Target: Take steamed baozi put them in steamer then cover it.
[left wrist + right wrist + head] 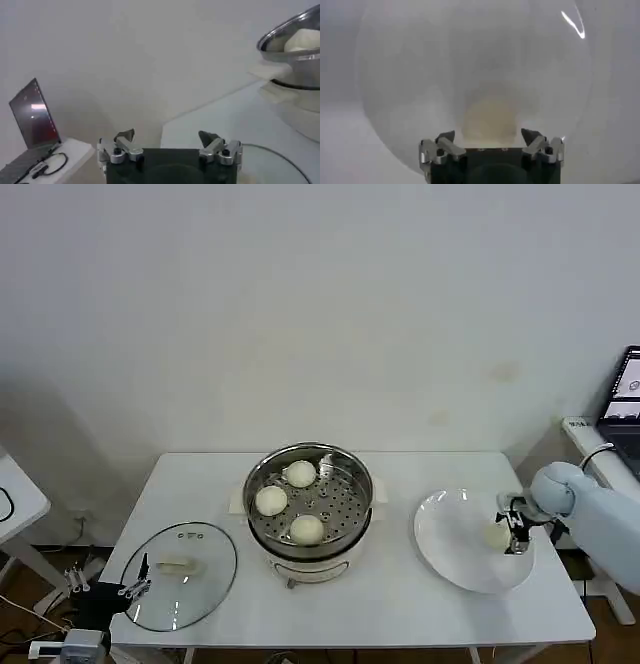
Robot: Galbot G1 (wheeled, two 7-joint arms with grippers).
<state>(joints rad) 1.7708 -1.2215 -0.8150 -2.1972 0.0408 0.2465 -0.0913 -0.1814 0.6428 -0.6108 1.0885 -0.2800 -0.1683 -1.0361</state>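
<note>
Here the steamer (309, 506) stands in the middle of the white table (400, 604), and three buns lie on its tray with holes: one at the back (300, 474), one on the left side (271, 500) and one at the front (306, 529). The fourth bun (497, 535) lies on the white plate (450, 549), which is on the table to the right of the steamer.

The right gripper (513, 529) is down over the right part of the plate, at this bun. In the right wrist view its fingers (446, 142) are spread wide, and the bun (488, 120) lies on the plate (410, 75) just ahead of them, in line with the gap between them; I cannot tell if they touch it.

The glass lid (180, 574) lies flat on the front left corner of the table, apart from the steamer. The left gripper (105, 589) waits high up at the left edge of the table. In the left wrist view its fingers (125, 137) are also spread and hold nothing, and the steamer (295, 55) is seen from the side, farther off.
</note>
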